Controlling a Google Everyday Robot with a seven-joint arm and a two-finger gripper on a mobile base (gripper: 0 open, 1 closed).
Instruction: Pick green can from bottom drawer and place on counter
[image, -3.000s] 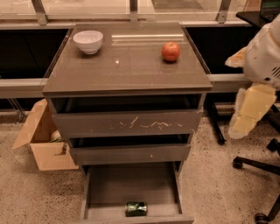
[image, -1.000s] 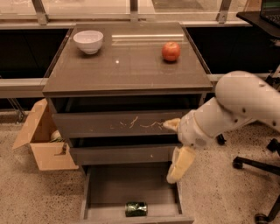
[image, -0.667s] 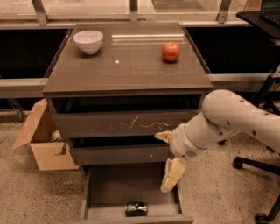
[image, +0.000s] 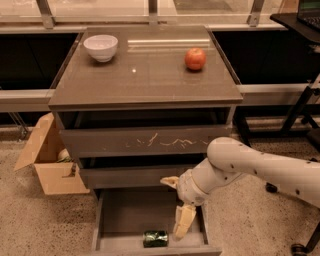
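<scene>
The green can (image: 155, 238) lies on its side on the floor of the open bottom drawer (image: 125, 215), close to the drawer's front edge. My gripper (image: 176, 202) hangs over the right part of that drawer, just up and to the right of the can, without touching it. It is open and empty, with one cream finger (image: 184, 221) pointing down beside the can and the other reaching left. The white arm comes in from the right. The counter (image: 145, 75) is the glossy top of the cabinet above.
A white bowl (image: 101, 47) stands at the counter's back left and a red apple (image: 195, 58) at its back right. The scratched top drawer (image: 145, 142) and the middle drawer (image: 130, 176) stand slightly open. An open cardboard box (image: 50, 167) sits on the floor at left. Chair legs stand at right.
My arm has swung in from the right and come down to the left. The gripper now hangs low over the bottom drawer beside the can. The can has not moved.
</scene>
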